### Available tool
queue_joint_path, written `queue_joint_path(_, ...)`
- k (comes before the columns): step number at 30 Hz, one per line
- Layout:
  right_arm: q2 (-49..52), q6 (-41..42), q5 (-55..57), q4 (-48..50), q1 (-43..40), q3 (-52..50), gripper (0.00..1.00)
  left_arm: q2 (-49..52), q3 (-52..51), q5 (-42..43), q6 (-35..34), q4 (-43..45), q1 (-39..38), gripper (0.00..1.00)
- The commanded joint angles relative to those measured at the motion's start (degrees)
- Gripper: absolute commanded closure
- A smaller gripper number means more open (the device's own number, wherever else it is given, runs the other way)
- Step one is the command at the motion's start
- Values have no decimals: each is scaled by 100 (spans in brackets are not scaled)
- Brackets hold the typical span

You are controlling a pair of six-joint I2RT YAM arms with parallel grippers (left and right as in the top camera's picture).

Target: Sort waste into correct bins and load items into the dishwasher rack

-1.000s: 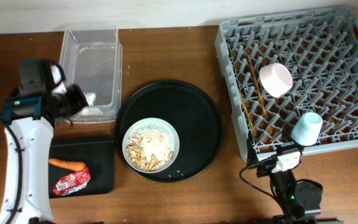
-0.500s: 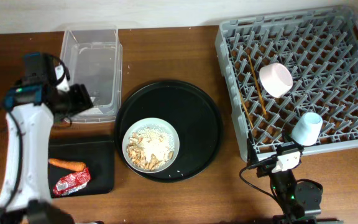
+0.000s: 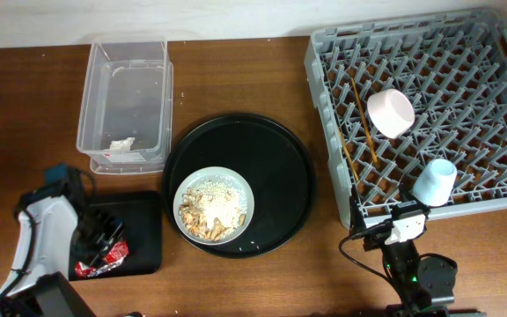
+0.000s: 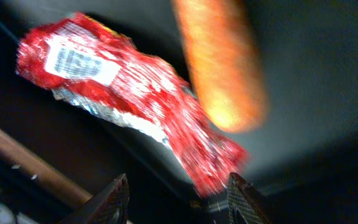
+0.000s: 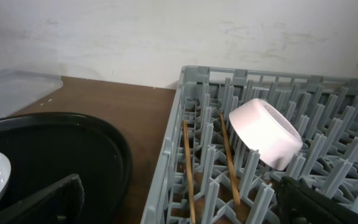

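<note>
Now that the crumpled tissue (image 3: 121,143) lies in the clear tub (image 3: 91,88), well behind the left pincer (image 4: 178,200), that arm has swung back from the tub and hangs low over the shallow black tray (image 3: 144,231). One piece of waste is thus sorted, and the wrapper looks the likely next target (a judgement only). The jaws stand moderately apart, holding and touching nothing. The red snack wrapper (image 4: 129,99) lies just ahead of the fingertips, with the carrot (image 4: 222,68) beside it and slightly farther on. The plate (image 3: 214,204) of rice scraps sits off to the pincer's side, not yet emptied. The right pincer (image 5: 185,202) rests wide open and empty beside the dishwasher rack (image 3: 482,88), which carries the bowl (image 3: 390,113), cup (image 3: 434,180) and chopsticks (image 3: 363,123).
</note>
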Motion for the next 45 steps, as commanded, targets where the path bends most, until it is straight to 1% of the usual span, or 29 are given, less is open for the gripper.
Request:
queue_joint_path(1,-44,39,-48,-15,-42,-42,2,-20,-573,114,-219,592,643,50)
queue_joint_path(6,-44,42,-48,-17,-42,-42,2,-17,-1102,111,-219,1327,629,50)
queue_joint_path(7,-44,42,-48,-17,-42,-42,2,-20,-1198,109,-219,1392,629,54)
queue_joint_path(9,-44,42,-48,-17,-42,-42,2,-17,-1294,107,-219,1449,629,73)
queue_joint_path(10,-44,42,-48,-15,-42,-42,2,-17,-1294,107,-216,1478,629,77)
queue_joint_path(11,-44,39,-48,-17,-42,-42,2,-20,-1294,109,-216,1537,629,85)
queue_joint_path(12,-44,42,-48,-17,-42,-42,2,-17,-1294,111,-186,1578,629,99)
queue_joint_path(15,-44,42,-48,-17,-42,-42,2,-24,-1137,417,254,1530,629,100)
queue_joint_path(18,-44,42,-48,-15,-42,-42,2,-144,-551,407,485,951,632,100)
queue_joint_path(21,-44,42,-48,-15,-42,-42,2,-398,111,404,542,474,629,100)
queue_joint_path(24,-44,42,-48,-17,-42,-42,2,-603,634,413,612,247,629,100)
queue_joint_path(27,-44,42,-48,-15,-42,-42,2,-662,957,407,643,92,603,100)
queue_joint_path(29,-44,39,-48,-15,-42,-42,2,-662,1019,90,636,-426,570,100)
queue_joint_path(30,-44,42,-50,-17,-42,-42,2,-660,979,-116,555,-568,570,92)
queue_joint_path(31,-44,42,-48,-17,-42,-42,2,-662,887,-424,422,-599,573,72)
queue_joint_path(32,-44,42,-48,-17,-42,-42,2,-662,798,-693,236,-588,584,59)
queue_joint_path(33,-44,42,-48,-17,-42,-42,2,-660,651,-859,72,-514,629,55)
queue_joint_path(35,-44,42,-48,-17,-42,-42,2,-660,223,-793,-50,-190,844,51)
queue_joint_path(36,-44,42,-48,-17,-42,-42,2,-660,-164,-728,-52,229,1062,48)
queue_joint_path(38,-44,42,-48,-17,-42,-42,2,-660,-669,-409,-52,940,1491,49)
queue_joint_path(40,-44,42,-50,-17,-42,-42,2,-660,-837,-232,-50,1172,1794,50)
queue_joint_path(42,-44,42,-48,-15,-42,-42,2,-658,-911,-245,-46,1360,2050,50)
queue_joint_path(45,-44,42,-48,-17,-42,-42,2,-656,-957,-232,-48,1558,2118,50)
